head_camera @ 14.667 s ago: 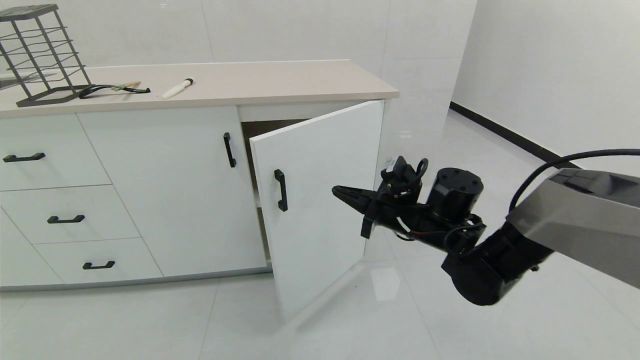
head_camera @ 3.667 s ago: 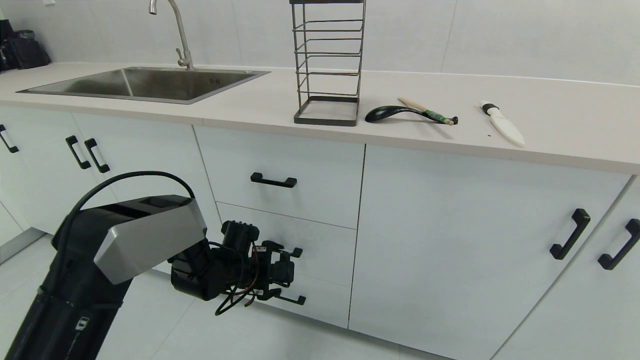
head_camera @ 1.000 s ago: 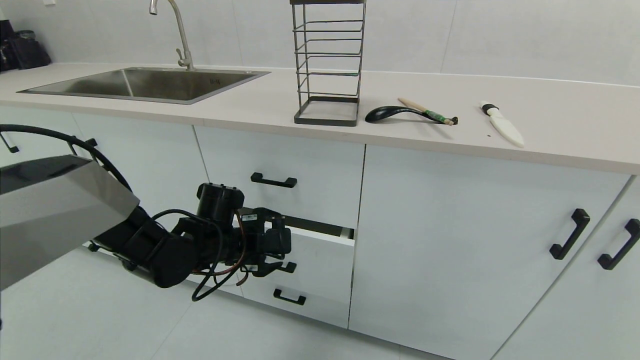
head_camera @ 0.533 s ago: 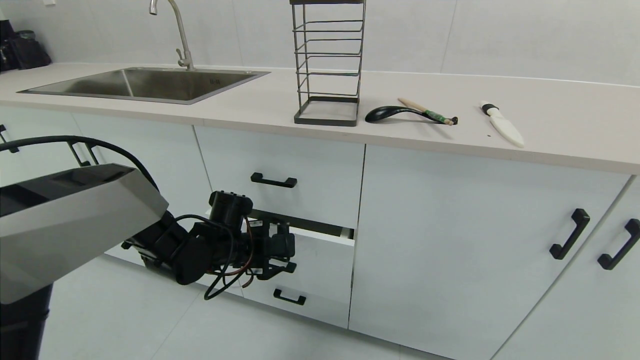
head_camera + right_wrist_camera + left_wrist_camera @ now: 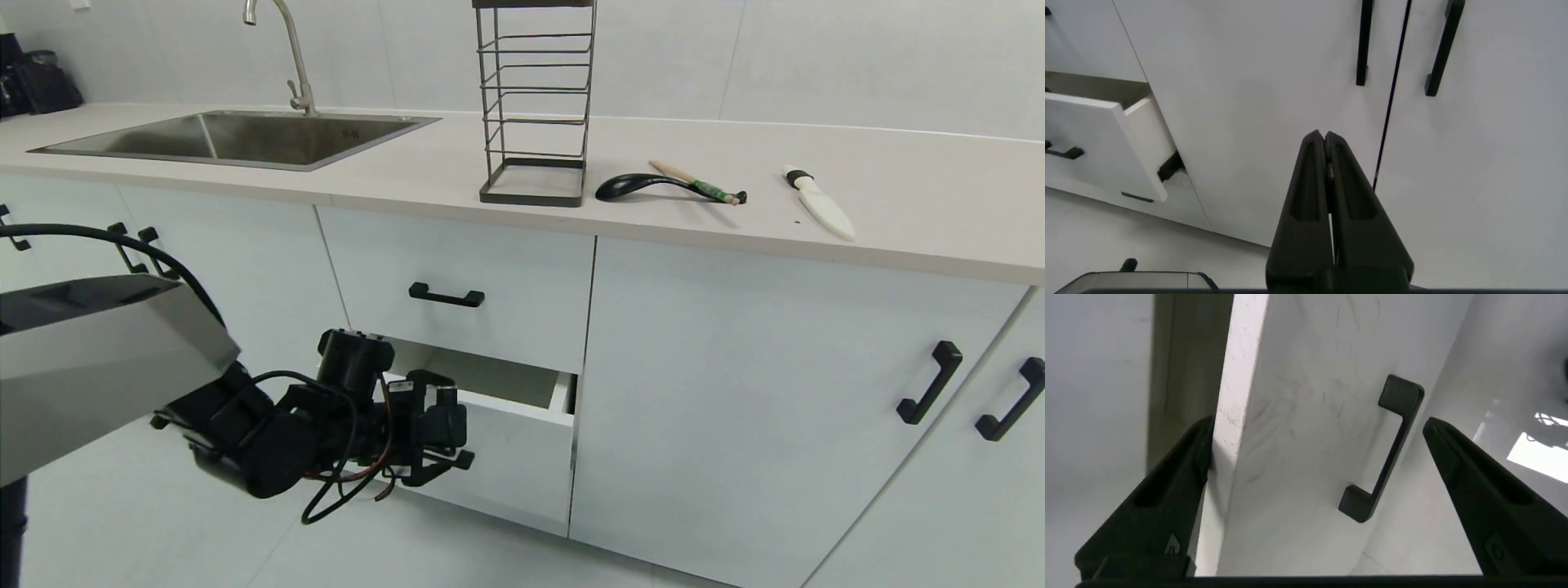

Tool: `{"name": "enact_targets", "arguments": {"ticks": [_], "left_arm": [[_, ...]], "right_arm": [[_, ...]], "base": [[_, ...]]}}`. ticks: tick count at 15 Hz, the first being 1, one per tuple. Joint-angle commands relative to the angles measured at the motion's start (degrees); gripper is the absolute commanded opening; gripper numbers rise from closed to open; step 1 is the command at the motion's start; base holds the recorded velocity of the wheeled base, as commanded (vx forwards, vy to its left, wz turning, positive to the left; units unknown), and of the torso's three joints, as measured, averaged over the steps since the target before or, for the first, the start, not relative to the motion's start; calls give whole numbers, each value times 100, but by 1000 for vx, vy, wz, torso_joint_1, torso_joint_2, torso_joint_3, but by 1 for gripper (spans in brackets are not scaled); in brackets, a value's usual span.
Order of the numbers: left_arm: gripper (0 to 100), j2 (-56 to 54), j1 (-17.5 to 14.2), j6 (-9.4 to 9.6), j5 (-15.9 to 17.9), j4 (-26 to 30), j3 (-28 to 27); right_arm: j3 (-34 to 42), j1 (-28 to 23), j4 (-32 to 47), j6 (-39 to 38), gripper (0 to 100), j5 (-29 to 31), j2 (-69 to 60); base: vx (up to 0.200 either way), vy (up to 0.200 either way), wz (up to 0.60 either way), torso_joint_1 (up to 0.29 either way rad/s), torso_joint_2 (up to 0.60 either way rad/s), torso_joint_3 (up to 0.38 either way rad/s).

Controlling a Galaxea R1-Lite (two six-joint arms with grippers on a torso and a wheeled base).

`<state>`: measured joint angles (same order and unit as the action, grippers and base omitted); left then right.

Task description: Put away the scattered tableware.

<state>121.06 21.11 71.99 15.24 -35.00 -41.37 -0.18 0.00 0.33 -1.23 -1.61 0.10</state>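
On the counter lie a black spoon, a pair of chopsticks and a white knife. Below them the middle drawer stands pulled out, and what I see of its inside is bare. My left gripper is at the drawer front, open. In the left wrist view its fingers spread wide on both sides of the black drawer handle. My right gripper is shut with nothing in it, pointing at the white cabinet doors.
A black wire rack stands on the counter to the left of the spoon. A steel sink with a tap is farther left. The top drawer is closed, and so are the cabinet doors on the right.
The middle drawer has slid further out over the last second, and my left gripper has drawn back with it. The tableware on the counter has not moved.
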Motion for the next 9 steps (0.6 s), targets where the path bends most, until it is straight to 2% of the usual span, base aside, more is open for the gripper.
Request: {"name": "enact_targets", "arguments": {"ticks": [1,5,9], "left_arm": [[100,-856,-28,-27,-12,72,850],[100,-1375,33,-27,-12,72,1299],[100,-1296,77,-35,-12,81,1299]], "right_arm": [[1,0,2,0,0,-6,8],[1,0,2,0,0,3,8],[1,0,2,0,0,-6,8]], "base": [[0,0,0,0,0,0],[0,0,0,0,0,0],[0,0,0,0,0,0]]}}
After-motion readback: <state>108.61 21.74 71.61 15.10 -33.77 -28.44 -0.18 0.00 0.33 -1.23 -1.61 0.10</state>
